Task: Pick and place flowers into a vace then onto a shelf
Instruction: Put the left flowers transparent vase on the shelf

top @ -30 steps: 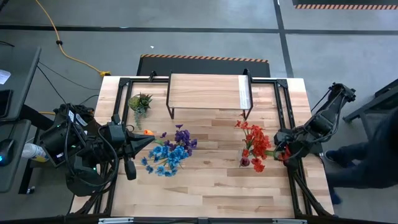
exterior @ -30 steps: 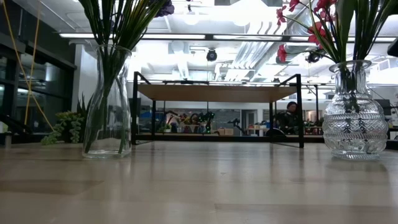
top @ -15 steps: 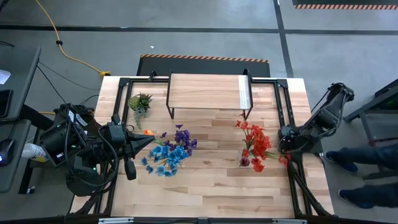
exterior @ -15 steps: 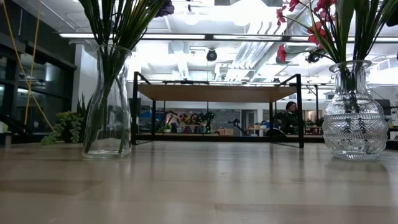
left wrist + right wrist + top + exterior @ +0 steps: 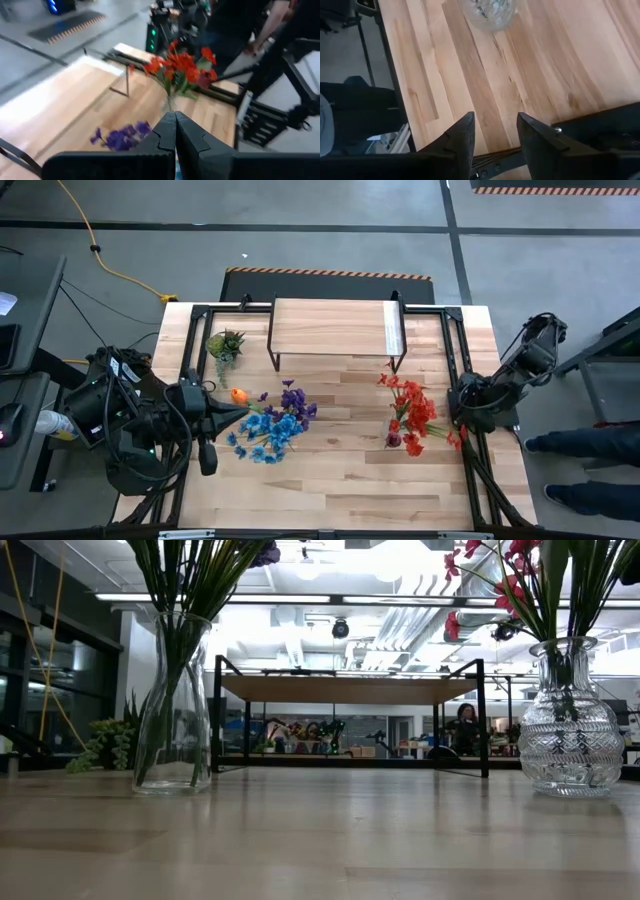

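Standing in two clear glass vases, the flowers (image 5: pixel 272 425) show blue, purple, orange and red blooms. Left gripper (image 5: pixel 175 131) fingers are pressed together; right gripper (image 5: pixel 495 131) fingers stand apart, empty.

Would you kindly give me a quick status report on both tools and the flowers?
Left tool shut, empty, beside blue flowers. Right tool open, empty, at table's right edge. Red flowers in vase. Shelf bare.

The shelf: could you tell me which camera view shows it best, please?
The high view shows the shelf best: its whole light-wood top, at the table's far edge, with nothing on it. The low view shows it edge-on, with its black legs and the underside. The left wrist view catches much of the top and some of the legs, blurred. The right wrist view misses it.
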